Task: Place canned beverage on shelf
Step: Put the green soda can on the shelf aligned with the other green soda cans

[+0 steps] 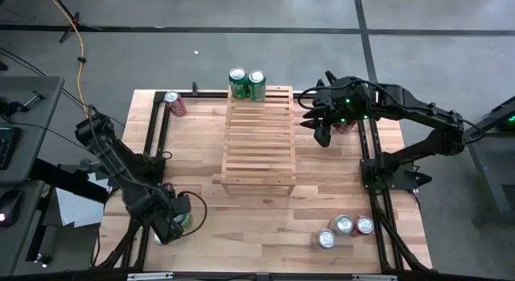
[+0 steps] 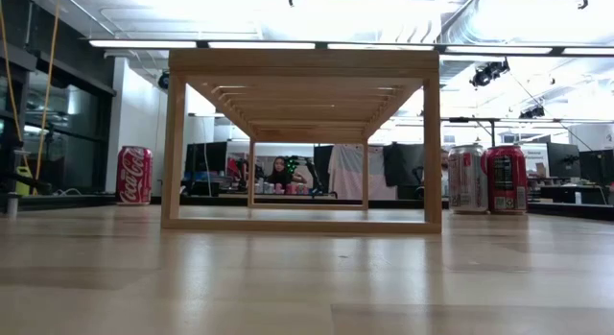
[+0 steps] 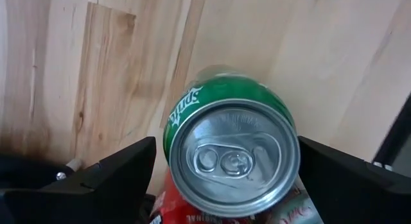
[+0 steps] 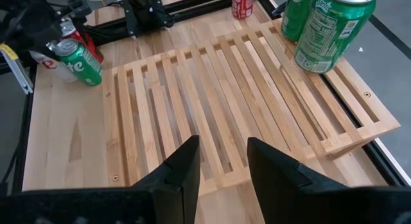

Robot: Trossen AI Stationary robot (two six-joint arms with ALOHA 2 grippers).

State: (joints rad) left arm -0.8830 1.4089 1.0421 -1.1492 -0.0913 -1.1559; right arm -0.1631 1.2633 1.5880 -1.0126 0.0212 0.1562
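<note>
A green Sprite can stands upright on the table at the near left corner, close against a red can. My left gripper points down over it, open, one finger on each side of the can's top; I see no touch. The shelf, a slatted wooden rack, stands mid-table on short legs, with two green cans upright on its far end. My right gripper hovers open and holding nothing above the shelf's right side.
A red cola can stands at the far left, beside the shelf's far corner. Three cans are grouped at the near right. Black frame rails run along the table's left and right sides. Bare wood lies in front of the shelf.
</note>
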